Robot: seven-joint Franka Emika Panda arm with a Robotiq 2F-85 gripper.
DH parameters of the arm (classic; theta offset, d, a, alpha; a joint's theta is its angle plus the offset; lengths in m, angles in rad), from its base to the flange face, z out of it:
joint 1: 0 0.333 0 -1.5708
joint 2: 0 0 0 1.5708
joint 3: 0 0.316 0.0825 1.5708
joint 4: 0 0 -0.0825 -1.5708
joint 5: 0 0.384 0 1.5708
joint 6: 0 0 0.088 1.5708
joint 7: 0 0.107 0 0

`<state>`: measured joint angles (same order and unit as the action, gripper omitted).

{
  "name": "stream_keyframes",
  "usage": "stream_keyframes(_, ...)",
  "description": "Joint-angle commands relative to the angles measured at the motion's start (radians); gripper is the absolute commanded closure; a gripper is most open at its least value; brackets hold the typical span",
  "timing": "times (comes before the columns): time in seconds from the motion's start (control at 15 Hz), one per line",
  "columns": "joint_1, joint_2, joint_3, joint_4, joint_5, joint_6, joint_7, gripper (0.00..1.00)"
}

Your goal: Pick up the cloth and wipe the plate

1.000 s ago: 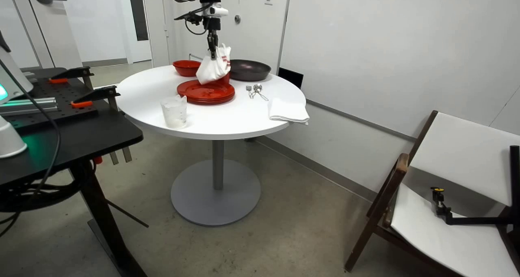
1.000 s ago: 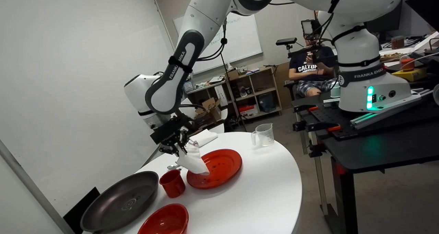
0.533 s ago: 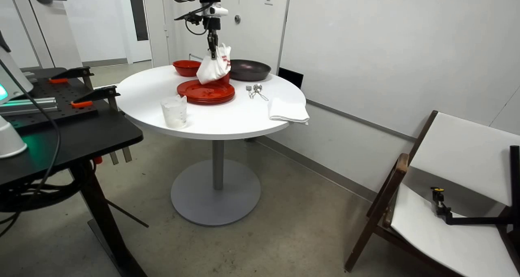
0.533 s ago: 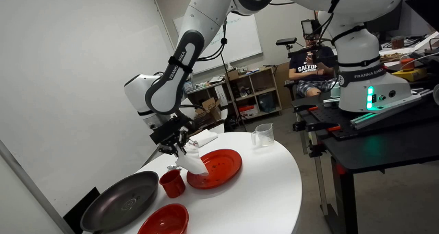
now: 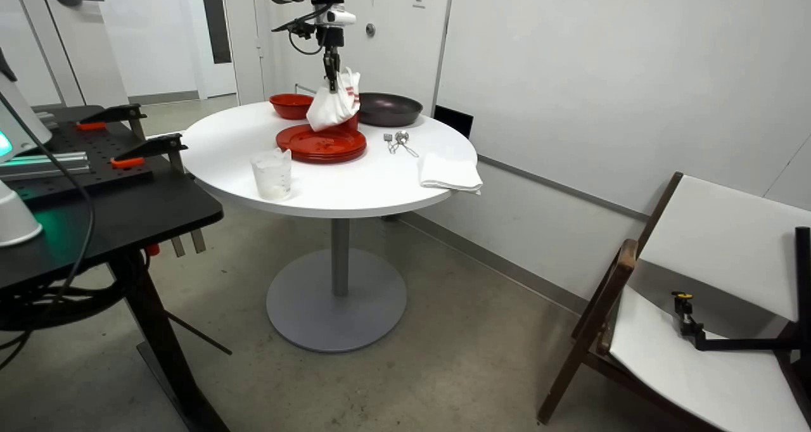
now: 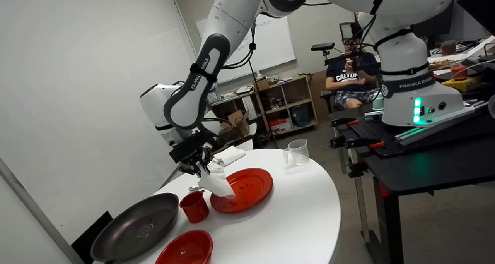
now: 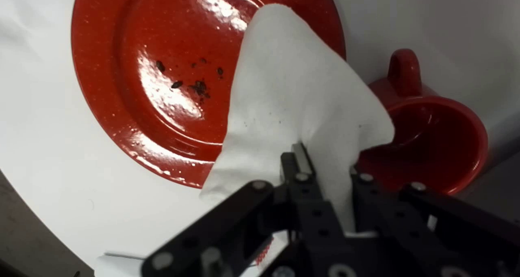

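- Two black jaws point down, clamped on a bunched white cloth (image 7: pixel 296 74).
- The cloth, striped red on one side, hangs over the edge of the plate (image 7: pixel 174 33); whether the two touch cannot be told.
- The plate, large, round and red, is on the round white bench (image 5: pixel 355 194), with at least one more red rim showing beneath its own. Dark specks (image 7: pixel 199 88) lie around its middle.
- Just beside the plate stands a red mug (image 7: pixel 430 143), partly hidden by the cloth.
- In an exterior view, beyond the plate: a red bowl (image 5: pixel 291 106) at far left, a black pan (image 5: pixel 389 110) at far right.
- There, small metal utensils (image 5: pixel 402 137) lie right of the plate, with a folded white sheet (image 5: pixel 448 173) at the near right edge.
- A clear measuring cup (image 5: pixel 272 177) stands near, left.
- Well apart, at right, is a chair (image 5: pixel 697 375).
- In an exterior view, a person (image 6: pixel 350 78) sits far off, right.
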<state>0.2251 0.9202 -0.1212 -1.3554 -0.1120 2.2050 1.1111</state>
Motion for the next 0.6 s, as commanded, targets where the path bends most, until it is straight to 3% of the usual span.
stream_keyframes(0.0, 0.001, 0.002, -0.001, 0.003, 0.002, -0.002, -0.001, 0.85)
stream_keyframes(0.2, 0.001, 0.002, -0.001, 0.003, 0.002, -0.002, -0.001, 0.85)
stream_keyframes(0.27, 0.001, 0.002, -0.001, 0.003, 0.002, -0.002, -0.001, 0.95)
stream_keyframes(0.53, -0.015, -0.008, -0.009, -0.016, 0.024, 0.018, 0.035, 0.94)
